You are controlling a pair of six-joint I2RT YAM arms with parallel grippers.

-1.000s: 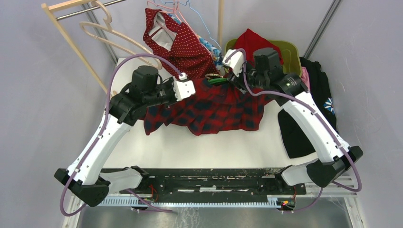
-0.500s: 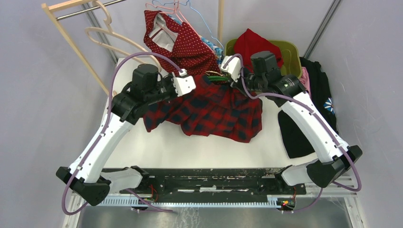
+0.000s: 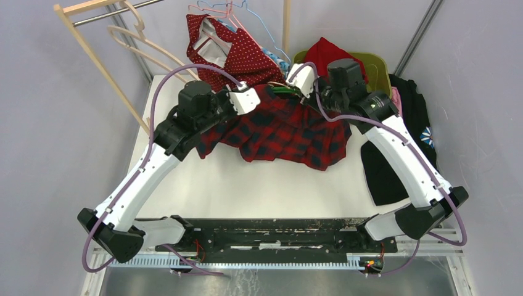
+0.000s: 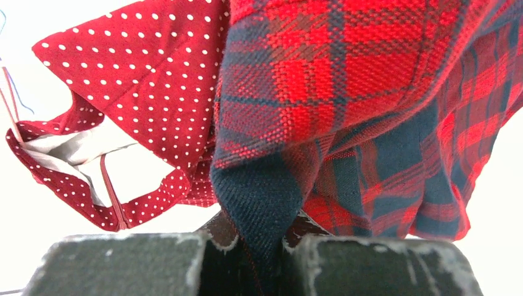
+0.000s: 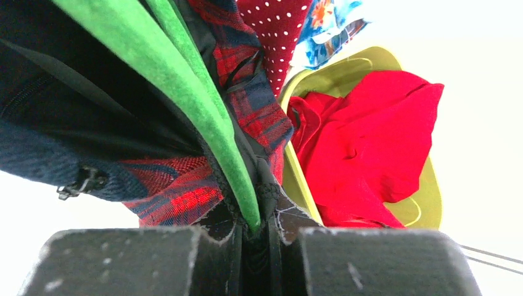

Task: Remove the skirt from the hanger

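The red and navy plaid skirt (image 3: 284, 131) is held bunched above the white table, its waist still on a green velvet hanger (image 3: 282, 90). My left gripper (image 3: 251, 96) is at the skirt's left upper edge. In the left wrist view that gripper (image 4: 256, 246) is shut on a navy fold of the skirt (image 4: 345, 92). My right gripper (image 3: 298, 84) is at the hanger's right end. In the right wrist view it (image 5: 256, 237) is shut on the green hanger (image 5: 179, 80), with dark skirt lining (image 5: 74, 111) pressed beside it.
A red polka-dot garment (image 3: 237, 55) hangs on wire hangers behind the skirt. An olive bin (image 3: 377, 66) with a red cloth (image 3: 330, 54) stands at the back right. A black garment (image 3: 404, 123) drapes over the right edge. A wooden rack (image 3: 92, 55) with wooden hangers stands back left.
My right gripper has closed onto the green hanger. The left arm has moved toward the back with the skirt's edge, and the skirt has bunched toward the middle.
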